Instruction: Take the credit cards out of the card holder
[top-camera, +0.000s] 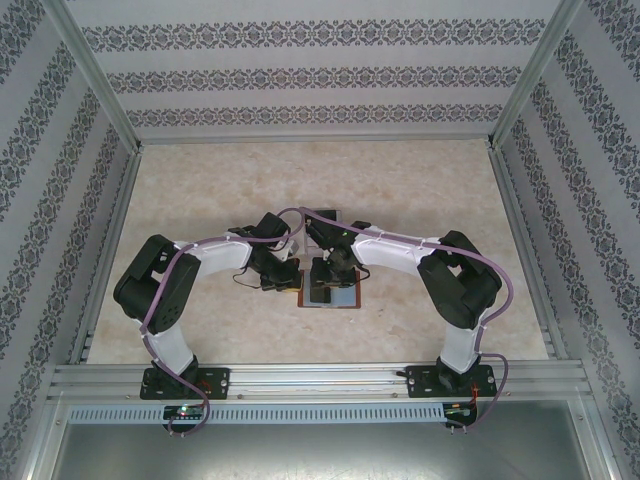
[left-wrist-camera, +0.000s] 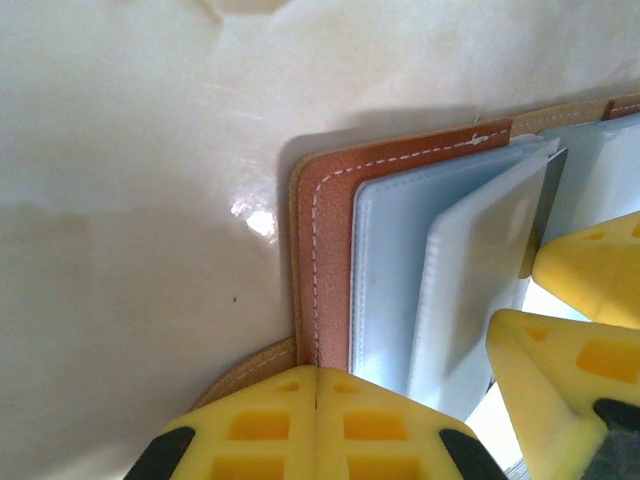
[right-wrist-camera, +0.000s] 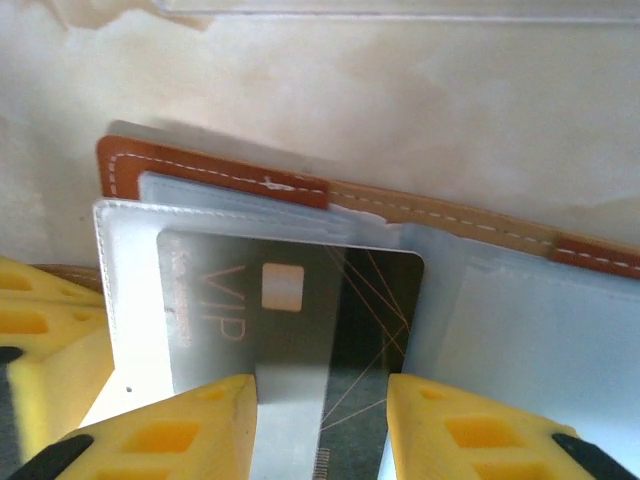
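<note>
The card holder lies open on the table between both arms, brown leather outside and pale grey-blue sleeves inside. A dark credit card marked VIP sticks partly out of a frosted sleeve. My right gripper stands over that card, jaws apart, the card's face showing in the gap; its yellow fingers also reach in from the right in the left wrist view. My left gripper is shut, tips together against the holder's stitched leather edge by the strap. The whitish card is hidden.
A clear plastic stand lies just beyond the card holder. Patterned walls and metal rails fence the marbled table top on three sides. Both arms crowd the middle near the front edge.
</note>
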